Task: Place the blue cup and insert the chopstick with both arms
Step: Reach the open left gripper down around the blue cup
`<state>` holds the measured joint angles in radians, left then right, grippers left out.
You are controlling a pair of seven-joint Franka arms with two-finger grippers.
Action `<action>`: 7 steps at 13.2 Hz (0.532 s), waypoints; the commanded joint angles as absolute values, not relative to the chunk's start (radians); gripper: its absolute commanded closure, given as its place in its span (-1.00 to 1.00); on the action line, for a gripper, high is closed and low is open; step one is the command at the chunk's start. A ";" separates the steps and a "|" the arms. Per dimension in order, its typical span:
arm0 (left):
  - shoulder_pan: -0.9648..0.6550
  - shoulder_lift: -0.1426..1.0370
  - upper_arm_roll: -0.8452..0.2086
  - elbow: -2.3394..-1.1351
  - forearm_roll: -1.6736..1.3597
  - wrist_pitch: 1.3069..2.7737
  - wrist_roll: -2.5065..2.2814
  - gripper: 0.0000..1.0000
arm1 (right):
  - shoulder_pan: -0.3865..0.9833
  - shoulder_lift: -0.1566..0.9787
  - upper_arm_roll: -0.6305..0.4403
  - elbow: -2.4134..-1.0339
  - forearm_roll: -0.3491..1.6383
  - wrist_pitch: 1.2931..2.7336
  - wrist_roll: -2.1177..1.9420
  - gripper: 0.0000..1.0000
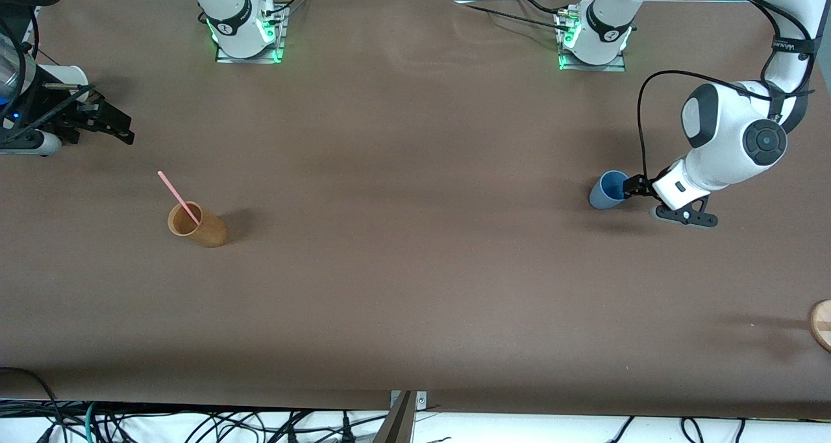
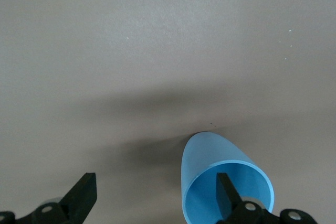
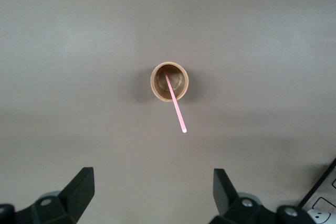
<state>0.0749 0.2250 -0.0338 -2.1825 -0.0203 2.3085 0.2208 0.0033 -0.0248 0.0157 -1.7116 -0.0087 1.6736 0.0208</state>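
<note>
The blue cup [image 1: 608, 190] stands upright on the brown table toward the left arm's end. My left gripper [image 1: 659, 202] is open and low beside it, with one finger above the cup's mouth and the other out over bare table. In the left wrist view the blue cup [image 2: 210, 156] sits below that finger [image 2: 227, 192], and the left gripper [image 2: 156, 184] has a wide gap. The pale-pink chopstick [image 1: 178, 196] leans in a tan cup [image 1: 198, 225] toward the right arm's end. My right gripper [image 1: 120, 130] hangs open and empty above the table. The right wrist view shows the chopstick [image 3: 175, 104], the tan cup [image 3: 169, 81] and the right gripper [image 3: 152, 184].
A white part shows on the right arm's hand at the table's edge. A round wooden piece [image 1: 821, 325] shows at the edge by the left arm's end, nearer the front camera. A white power strip [image 3: 320, 203] is in the right wrist view's corner.
</note>
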 commanded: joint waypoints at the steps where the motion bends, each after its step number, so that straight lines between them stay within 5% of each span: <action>1: 0.072 0.219 -0.037 -2.212 -0.005 2.350 0.230 -1.00 | -0.002 -0.028 0.018 -1.703 -0.020 1.666 0.005 -1.00; 7: 0.071 0.238 -0.035 -2.260 -0.006 2.411 0.218 -1.00 | -0.002 -0.028 0.018 -1.703 -0.018 1.666 0.005 -1.00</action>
<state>0.0732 0.2367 -0.0368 -2.2532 -0.0203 2.3948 0.2206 0.0033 -0.0248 0.0157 -1.7116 -0.0087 1.6736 0.0208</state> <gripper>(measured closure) 0.000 0.000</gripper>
